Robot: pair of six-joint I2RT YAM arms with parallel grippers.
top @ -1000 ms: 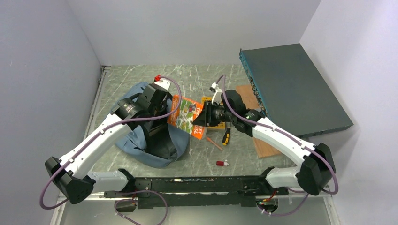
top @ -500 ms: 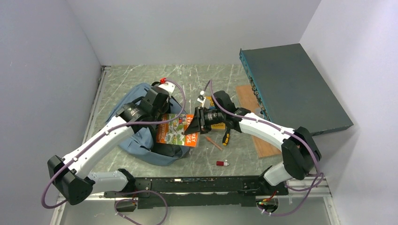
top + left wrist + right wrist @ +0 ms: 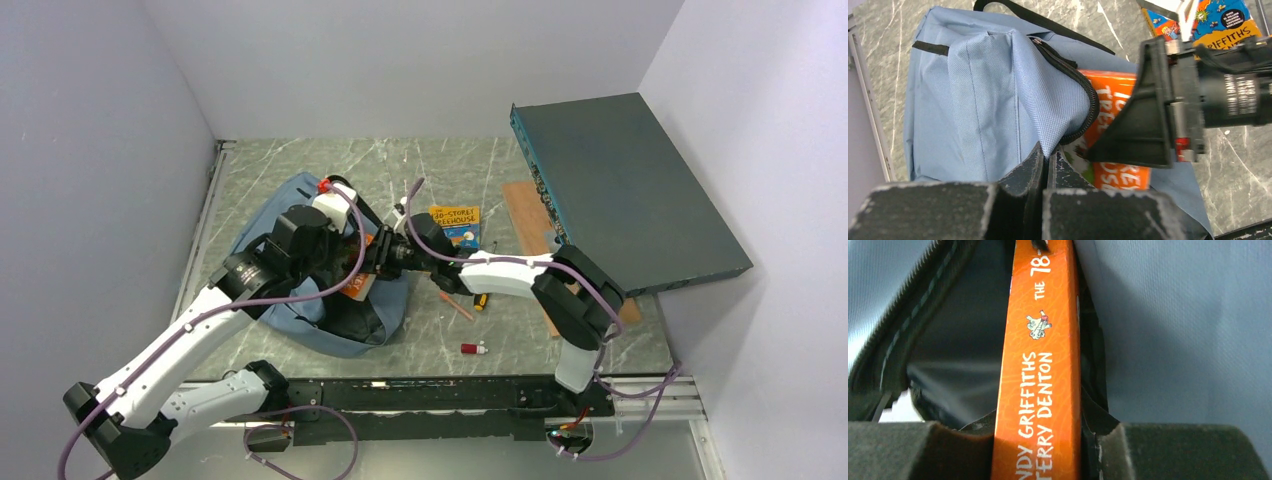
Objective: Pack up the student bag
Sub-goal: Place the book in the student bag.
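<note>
Careful: if your left gripper (image 3: 1048, 159) loses its pinch on the student bag (image 3: 978, 100), the orange book (image 3: 1040, 340) clamped in your right gripper (image 3: 1040, 437) snags.

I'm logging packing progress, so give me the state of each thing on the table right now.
student bag: unzipped, mouth held open.
left gripper: shut on the bag's zip edge.
orange book: partly inside the bag.
right gripper: shut on the orange book.
second book: lying flat on the table.
</note>
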